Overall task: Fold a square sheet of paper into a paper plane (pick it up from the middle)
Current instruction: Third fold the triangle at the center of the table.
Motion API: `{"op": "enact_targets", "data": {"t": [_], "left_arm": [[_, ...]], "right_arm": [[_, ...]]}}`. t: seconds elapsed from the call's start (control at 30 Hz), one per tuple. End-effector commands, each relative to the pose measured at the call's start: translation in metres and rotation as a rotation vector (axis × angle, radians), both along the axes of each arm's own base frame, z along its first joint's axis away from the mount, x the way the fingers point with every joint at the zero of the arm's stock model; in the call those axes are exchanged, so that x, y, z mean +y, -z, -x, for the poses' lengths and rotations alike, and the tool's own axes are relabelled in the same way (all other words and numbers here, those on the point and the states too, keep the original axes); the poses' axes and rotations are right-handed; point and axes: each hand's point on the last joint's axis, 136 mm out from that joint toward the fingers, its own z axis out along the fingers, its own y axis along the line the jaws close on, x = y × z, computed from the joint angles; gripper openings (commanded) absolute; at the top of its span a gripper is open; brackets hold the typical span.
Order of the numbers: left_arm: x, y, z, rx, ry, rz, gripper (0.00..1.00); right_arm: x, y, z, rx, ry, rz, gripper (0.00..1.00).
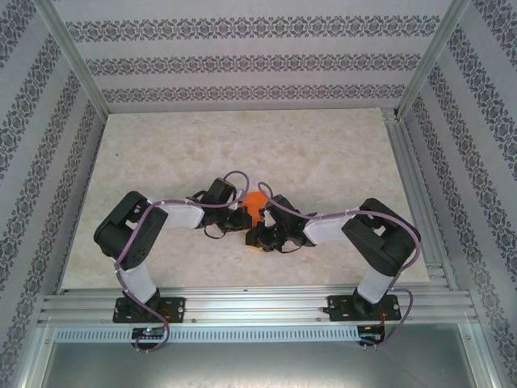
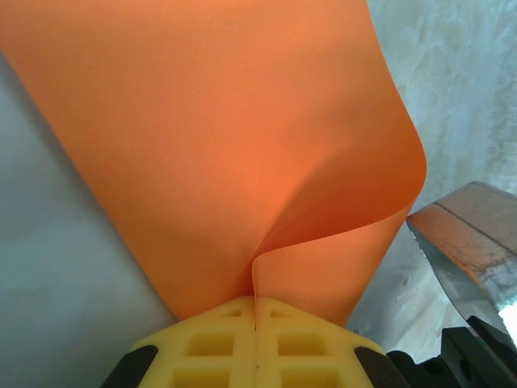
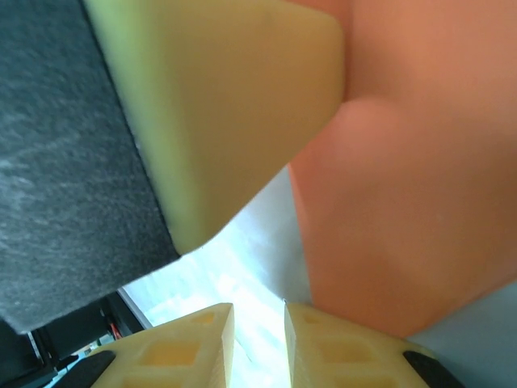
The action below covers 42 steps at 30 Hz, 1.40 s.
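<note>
the left gripper (image 2: pixel 255 322), bottom centre of its wrist view, is clamped on a curled fold of the square sheet of paper (image 2: pixel 226 137), which fills the upper frame. the right gripper (image 3: pixel 258 343) stands slightly parted, grasping nothing. risk: the single pinch could crumple or tear the thin sheet if pulled.

The thin square sheet of paper (image 2: pixel 242 145) is bright orange, plain and unmarked. At six o'clock, the left gripper (image 2: pixel 255 311) has yellow grid-moulded pads (image 2: pixel 210 347). The smooth tabletop (image 1: pixel 242 145) is beige, marbled. The panel walls (image 1: pixel 242 61) are white with grey floral stripes.
</note>
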Motion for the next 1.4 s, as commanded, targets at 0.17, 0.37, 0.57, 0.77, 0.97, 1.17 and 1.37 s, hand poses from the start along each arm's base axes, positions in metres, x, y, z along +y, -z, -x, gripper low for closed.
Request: {"op": "enact_targets", "data": {"t": [0.17,0.37,0.57,0.77,0.97,1.17,1.37], "left_arm": [[0.008,0.016,0.004,0.016,0.004,-0.069,0.06],[0.008,0.016,0.005,0.019,0.006,-0.072,0.06],[0.007,0.015,0.004,0.022,0.003,-0.063,0.05],[0.008,0.011,0.004,0.016,-0.001,-0.063,0.05],[0.007,0.000,0.003,-0.006,-0.010,-0.047,0.06],[0.008,0.000,0.002,-0.007,-0.016,-0.047,0.06],[0.007,0.002,0.002,0.000,-0.019,-0.039,0.06]], "right_arm": [[0.004,-0.015,-0.004,-0.031,0.027,-0.073,0.24],[-0.029,-0.029,-0.025,-0.101,0.105,-0.024,0.24],[-0.035,-0.023,-0.040,-0.112,0.140,-0.001,0.23],[-0.031,-0.018,-0.050,-0.109,0.134,0.016,0.24],[-0.032,-0.023,-0.055,-0.118,0.140,0.004,0.24],[-0.025,-0.028,-0.058,-0.114,0.134,-0.035,0.24],[-0.028,-0.011,-0.057,-0.089,0.129,0.012,0.24]]}}
